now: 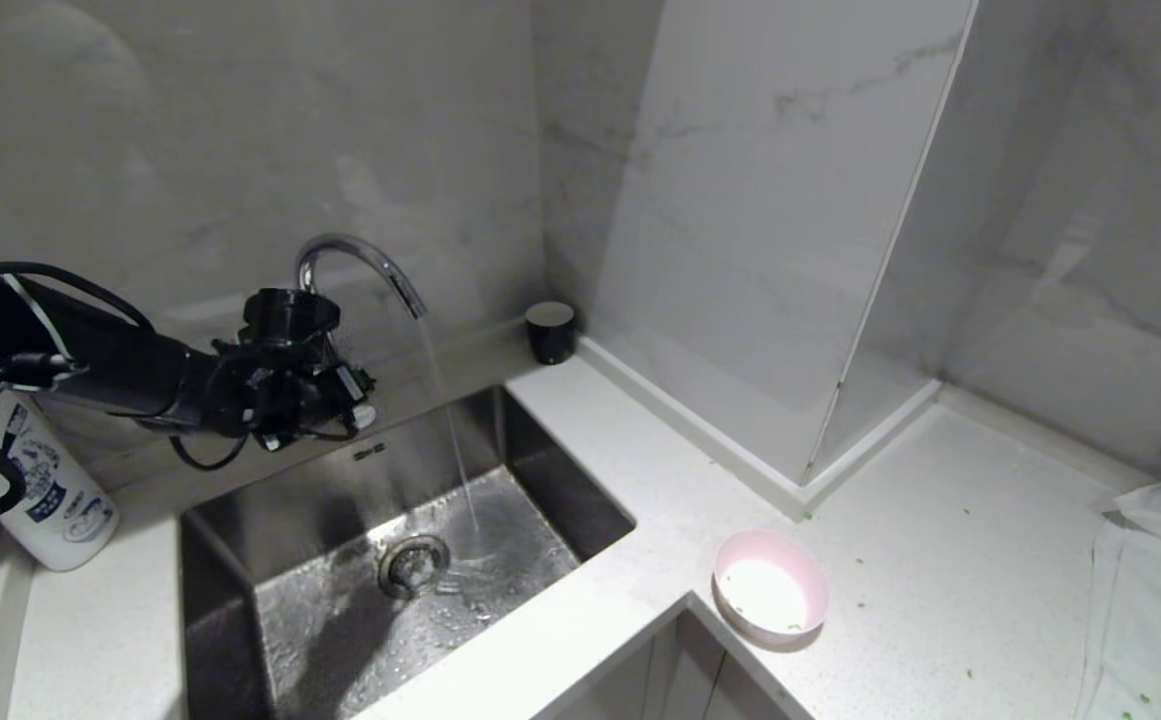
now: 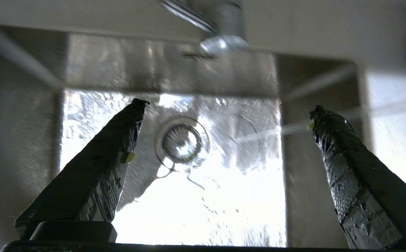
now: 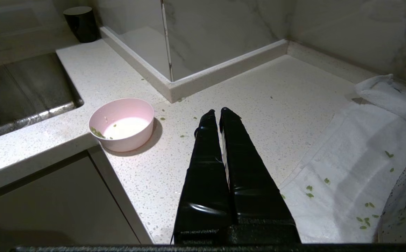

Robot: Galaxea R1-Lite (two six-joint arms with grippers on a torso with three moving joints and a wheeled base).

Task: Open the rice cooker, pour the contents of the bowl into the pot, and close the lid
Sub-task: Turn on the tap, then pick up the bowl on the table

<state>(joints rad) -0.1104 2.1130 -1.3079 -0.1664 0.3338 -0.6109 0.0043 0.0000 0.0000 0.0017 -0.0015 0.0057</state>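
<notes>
The pale pink bowl (image 1: 770, 598) (image 3: 121, 123) stands upright on the counter corner beside the sink, its white inside holding only a few green bits (image 3: 97, 132). More green bits lie scattered on the counter and the towel. My left gripper (image 1: 348, 400) (image 2: 229, 106) hangs over the sink, open wide and empty, wet, with a green bit stuck on each of its fingers (image 2: 130, 157). My right gripper (image 3: 217, 110) is shut on nothing above the counter, to the right of the bowl. The rice cooker, its pot and its lid are out of view.
Water runs from the curved faucet (image 1: 360, 255) into the steel sink (image 1: 540, 470). A white bottle (image 1: 50, 490) stands left of the sink and a black cup (image 1: 550, 330) behind it. A white towel (image 1: 1155, 590) (image 3: 360, 157) covers the counter's right end.
</notes>
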